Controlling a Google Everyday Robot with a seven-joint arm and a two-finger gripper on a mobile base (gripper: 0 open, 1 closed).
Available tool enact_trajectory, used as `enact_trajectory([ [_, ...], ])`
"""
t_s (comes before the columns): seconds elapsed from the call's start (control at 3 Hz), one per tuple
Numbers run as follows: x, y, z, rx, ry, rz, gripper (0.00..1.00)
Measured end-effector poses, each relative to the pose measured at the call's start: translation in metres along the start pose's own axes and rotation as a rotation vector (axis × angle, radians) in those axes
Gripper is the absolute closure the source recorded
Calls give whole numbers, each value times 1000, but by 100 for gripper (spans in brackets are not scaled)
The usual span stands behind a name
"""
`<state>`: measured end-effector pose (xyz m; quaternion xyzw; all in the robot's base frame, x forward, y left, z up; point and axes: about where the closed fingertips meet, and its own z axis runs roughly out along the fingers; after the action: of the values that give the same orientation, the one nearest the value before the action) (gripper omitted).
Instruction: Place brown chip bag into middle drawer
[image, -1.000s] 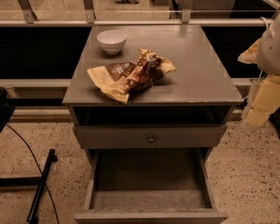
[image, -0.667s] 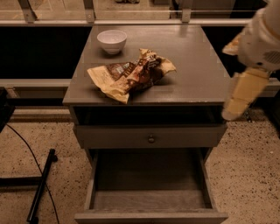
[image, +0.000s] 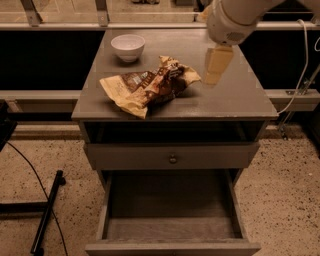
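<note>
- Grey cabinet top (image: 235, 95) carries the brown chip bag (image: 150, 87), which lies crumpled toward the front edge; a white bowl (image: 128, 46) sits behind it, apart from it.
- The gripper (image: 217, 65) hangs over the top just beside the bag's far end, apart from it; the claw is spread.
- The middle drawer (image: 170, 227) stands pulled out below, its floor bare; the drawer front with the knob (image: 172, 159) above it is closed.
- Step in hand, as I judge it: the approach to the bag; nothing is grasped yet.
- The next move calls for coming across over the bag's bunched middle, descending and taking a fold; foil slips, so a firm bite matters. Then comes a lift clear of the front edge and down into the drawer.
</note>
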<state>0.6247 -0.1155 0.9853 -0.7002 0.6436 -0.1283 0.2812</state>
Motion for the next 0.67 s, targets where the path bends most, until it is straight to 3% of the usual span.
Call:
enact_trajectory([
  [0.33, -30, -45, 52, 5, -73, -104, 0],
  [0.67, -41, -81, 107, -26, -150, -130, 0],
])
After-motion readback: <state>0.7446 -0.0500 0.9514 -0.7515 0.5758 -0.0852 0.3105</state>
